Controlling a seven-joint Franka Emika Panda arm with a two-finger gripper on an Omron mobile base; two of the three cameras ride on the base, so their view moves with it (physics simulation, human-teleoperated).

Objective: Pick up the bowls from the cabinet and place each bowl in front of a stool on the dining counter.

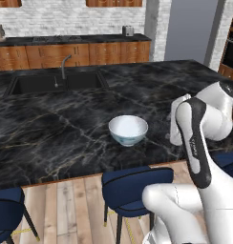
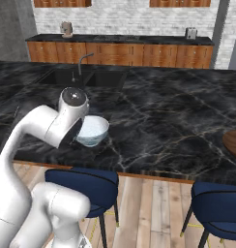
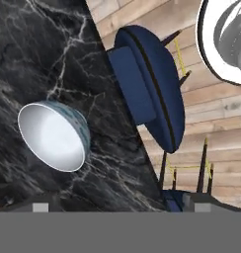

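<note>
The white bowl with the blue pattern point(image 1: 128, 129) stands upright on the black marble dining counter point(image 1: 51, 119), near its front edge and above a blue stool point(image 1: 136, 187). From the right base view the arm's wrist covers part of this bowl point(image 2: 95, 130). A dark brown wooden bowl point(image 2: 234, 143) rests on the counter at the right edge, behind another stool point(image 2: 219, 203). My gripper point(image 3: 121, 205) is open, its tips wide apart with nothing between them. It hangs above the counter beside the white bowl point(image 3: 53, 136), apart from it. Reddish wall cabinet fronts point(image 1: 113, 2) line the far wall.
A sink point(image 1: 56, 82) with a faucet point(image 1: 65, 64) is set into the far left of the counter. A third stool point(image 1: 6, 209) stands at the lower left. Wood plank floor lies below the stool point(image 3: 147, 89). Drawer units point(image 2: 120, 54) run along the back wall.
</note>
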